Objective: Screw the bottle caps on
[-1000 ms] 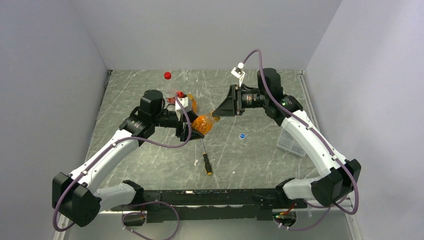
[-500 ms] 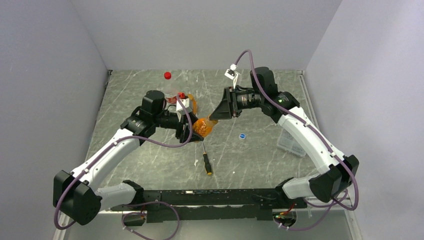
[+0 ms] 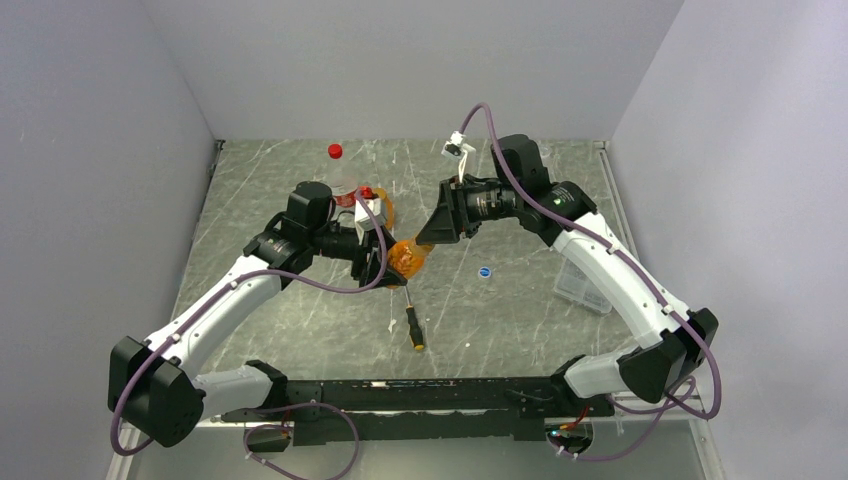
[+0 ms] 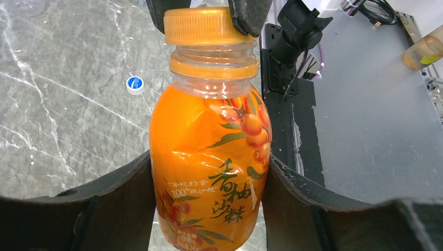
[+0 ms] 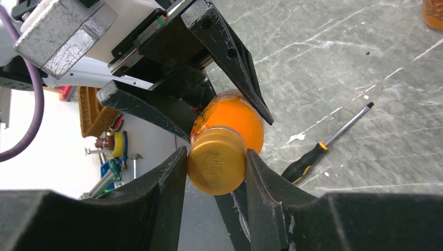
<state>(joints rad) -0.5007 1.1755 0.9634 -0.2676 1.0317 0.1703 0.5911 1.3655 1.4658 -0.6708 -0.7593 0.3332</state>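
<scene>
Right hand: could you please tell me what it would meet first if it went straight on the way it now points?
The right hand grips the orange cap, so straight on it would apparently press that cap onto the neck of the orange bottle, which the left hand holds.

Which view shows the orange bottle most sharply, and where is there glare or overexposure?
Left wrist view: sharpest, the orange bottle fills the frame, label readable, slight glare on its neck. Right wrist view: the orange cap is sharp, the background at left is washed out white. Top external view: even light, bottle small.
</scene>
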